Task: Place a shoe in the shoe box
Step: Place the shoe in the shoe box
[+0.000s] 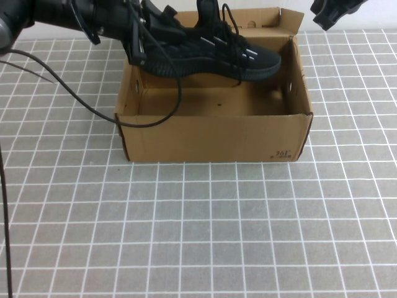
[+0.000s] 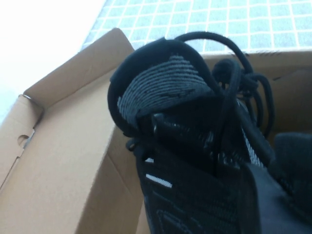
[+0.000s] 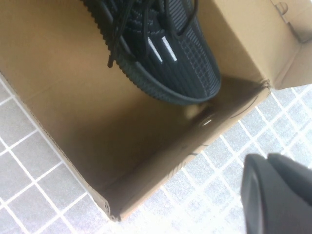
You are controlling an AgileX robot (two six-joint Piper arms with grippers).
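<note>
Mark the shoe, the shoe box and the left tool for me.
shoe [image 1: 248,59], high view, toe upper.
shoe box [image 1: 211,133], high view, front wall.
left tool [image 1: 138,38], high view, at the shoe's heel, gripping it.

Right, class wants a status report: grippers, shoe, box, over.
Left gripper shut on shoe, held over open box. Right gripper shut, empty, high beyond box's right corner. Loose cable hangs near box's left wall.

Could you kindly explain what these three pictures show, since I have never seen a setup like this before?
This is a robot with two arms. One picture looks down from a raised camera; the others come from cameras on each wrist. On the tiled table stands an open cardboard shoe box. The left hand, shut on the heel, holds a black shoe above the box. The right hand is shut and empty, above the box's far right corner.
</note>
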